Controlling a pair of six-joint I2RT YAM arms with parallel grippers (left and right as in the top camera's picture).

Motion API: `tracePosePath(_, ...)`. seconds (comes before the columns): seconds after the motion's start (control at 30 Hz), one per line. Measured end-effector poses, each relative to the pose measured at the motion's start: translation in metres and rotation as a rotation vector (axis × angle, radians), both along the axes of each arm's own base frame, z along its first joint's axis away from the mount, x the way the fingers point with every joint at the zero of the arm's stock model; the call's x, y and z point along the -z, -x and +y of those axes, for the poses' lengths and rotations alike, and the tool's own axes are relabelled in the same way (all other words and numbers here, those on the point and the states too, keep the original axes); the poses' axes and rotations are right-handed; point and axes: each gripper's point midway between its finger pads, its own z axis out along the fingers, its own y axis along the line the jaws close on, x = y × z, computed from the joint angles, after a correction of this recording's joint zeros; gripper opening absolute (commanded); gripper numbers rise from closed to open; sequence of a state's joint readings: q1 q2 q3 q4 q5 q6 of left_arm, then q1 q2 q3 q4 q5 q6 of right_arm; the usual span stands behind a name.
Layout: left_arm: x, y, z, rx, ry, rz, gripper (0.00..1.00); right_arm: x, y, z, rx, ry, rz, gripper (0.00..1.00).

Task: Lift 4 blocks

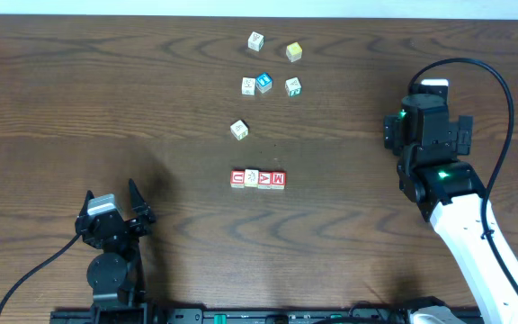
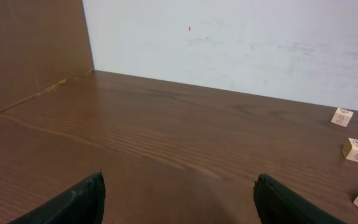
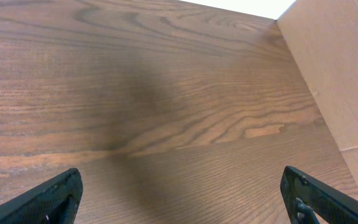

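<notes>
The blocks lie in a tight row of several at the table's middle: a red one at the left end, a pale cream one beside it, then two red ones. My left gripper sits near the front left, well apart from the row, open with only bare wood between its fingers. My right gripper hangs at the right side of the table, also far from the row, its jaws wide open over bare table. Neither wrist view shows the row.
Several loose cubes lie farther back: a cream one, a blue-faced one, a green-marked one, a yellow one and a pale one. Three of them show at the left wrist view's right edge. A cardboard wall stands beside the right gripper.
</notes>
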State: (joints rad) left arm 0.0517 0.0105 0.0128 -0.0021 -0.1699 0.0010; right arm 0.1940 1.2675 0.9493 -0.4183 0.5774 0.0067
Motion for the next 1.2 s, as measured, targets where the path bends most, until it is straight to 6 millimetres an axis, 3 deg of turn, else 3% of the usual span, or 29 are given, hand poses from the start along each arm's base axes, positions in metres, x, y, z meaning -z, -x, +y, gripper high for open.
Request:
tracePosePath(0.77,0.000,0.000,-0.001,0.007,0.000,0.002,0.77,-0.002,0.004,-0.001,-0.001,0.001,0.006,0.99)
tracePosePath(0.87,0.000,0.000,-0.001,0.007,0.000,0.002,0.77,-0.016,0.016,-0.003,-0.003,-0.005,-0.016,0.99)
tracePosePath(1.0,0.000,0.000,-0.001,0.007,0.000,0.002,0.77,-0.056,0.041,-0.007,-0.002,-0.026,-0.126,0.99)
tracePosePath(1.2,0.000,0.000,-0.001,0.007,0.000,0.003,0.77,-0.083,0.082,0.001,-0.070,-0.136,-0.206,0.99)
